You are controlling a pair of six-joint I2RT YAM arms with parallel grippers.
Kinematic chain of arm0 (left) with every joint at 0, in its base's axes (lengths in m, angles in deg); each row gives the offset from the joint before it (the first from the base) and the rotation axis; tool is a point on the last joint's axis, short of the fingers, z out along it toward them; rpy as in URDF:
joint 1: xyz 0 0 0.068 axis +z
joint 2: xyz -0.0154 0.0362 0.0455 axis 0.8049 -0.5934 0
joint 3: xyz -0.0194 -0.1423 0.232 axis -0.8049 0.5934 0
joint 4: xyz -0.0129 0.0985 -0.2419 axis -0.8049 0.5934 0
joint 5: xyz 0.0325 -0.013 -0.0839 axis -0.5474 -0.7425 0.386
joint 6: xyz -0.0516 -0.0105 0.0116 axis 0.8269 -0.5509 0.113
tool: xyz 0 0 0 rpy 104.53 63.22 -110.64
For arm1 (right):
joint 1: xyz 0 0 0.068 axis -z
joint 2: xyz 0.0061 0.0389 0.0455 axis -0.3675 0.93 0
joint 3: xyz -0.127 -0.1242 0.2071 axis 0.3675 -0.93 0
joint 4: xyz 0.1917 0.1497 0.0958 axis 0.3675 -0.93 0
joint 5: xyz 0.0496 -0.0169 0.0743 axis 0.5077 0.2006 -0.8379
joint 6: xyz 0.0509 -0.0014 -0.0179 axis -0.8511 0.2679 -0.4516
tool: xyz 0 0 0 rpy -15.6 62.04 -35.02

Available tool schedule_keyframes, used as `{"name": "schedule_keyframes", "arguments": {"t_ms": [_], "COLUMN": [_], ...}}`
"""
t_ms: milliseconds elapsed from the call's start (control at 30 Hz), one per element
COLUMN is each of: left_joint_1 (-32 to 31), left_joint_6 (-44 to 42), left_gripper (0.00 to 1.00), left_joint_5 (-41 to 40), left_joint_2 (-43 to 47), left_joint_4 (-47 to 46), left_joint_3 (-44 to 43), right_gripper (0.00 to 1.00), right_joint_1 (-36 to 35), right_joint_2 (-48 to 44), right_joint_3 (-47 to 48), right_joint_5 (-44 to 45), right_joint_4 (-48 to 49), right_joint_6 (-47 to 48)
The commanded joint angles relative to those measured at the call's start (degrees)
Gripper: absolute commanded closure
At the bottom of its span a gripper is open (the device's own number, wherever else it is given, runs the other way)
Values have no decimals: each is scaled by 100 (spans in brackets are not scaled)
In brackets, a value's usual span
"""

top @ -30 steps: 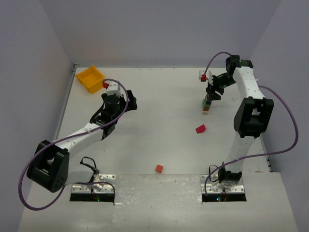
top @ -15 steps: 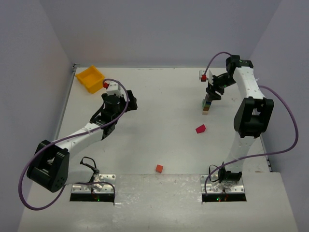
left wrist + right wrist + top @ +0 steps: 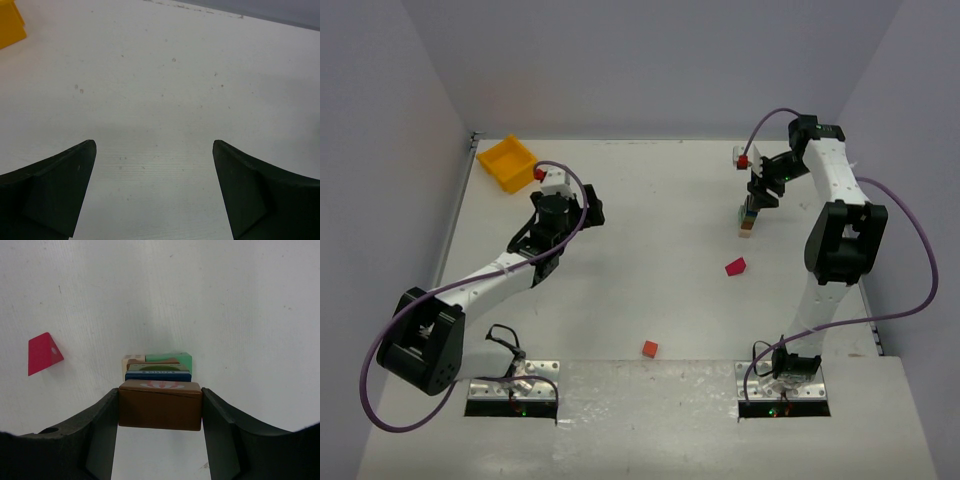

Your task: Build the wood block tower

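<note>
Right gripper (image 3: 160, 412) clamps brown block (image 3: 160, 405), seemingly atop the wood block tower (image 3: 748, 220) — magenta block (image 3: 735, 266), red block (image 3: 649, 348) lie loose — left gripper (image 3: 155, 190) gapes empty.

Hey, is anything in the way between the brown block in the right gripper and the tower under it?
Nothing visible. The right gripper holds the brown block directly over the tower; no other thing lies between.

We log left arm (image 3: 490, 275) and right arm (image 3: 835, 185) alike — white links, black joints, looping purple cables (image 3: 926, 250); jaws matte black.
</note>
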State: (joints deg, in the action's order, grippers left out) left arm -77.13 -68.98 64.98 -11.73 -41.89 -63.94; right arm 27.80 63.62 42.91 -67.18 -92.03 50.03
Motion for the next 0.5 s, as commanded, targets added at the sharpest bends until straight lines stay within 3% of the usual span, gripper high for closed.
{"name": "schedule_keyframes", "arguments": {"t_ms": [0,467], "left_joint_1": [15,15], "left_joint_6": [-62,-78], "left_gripper": [0,0], "left_joint_5": [-39,-48], "left_joint_2": [26,44], "left_joint_4": [-122,-104], "left_joint_3": [-229,-228], "right_gripper": [46,46], "right_joint_1": [26,26], "right_joint_2": [11,38], "right_joint_3": [15,30], "right_joint_5": [-120,-181], "right_joint_4": [53,53], "right_joint_6": [162,172]}}
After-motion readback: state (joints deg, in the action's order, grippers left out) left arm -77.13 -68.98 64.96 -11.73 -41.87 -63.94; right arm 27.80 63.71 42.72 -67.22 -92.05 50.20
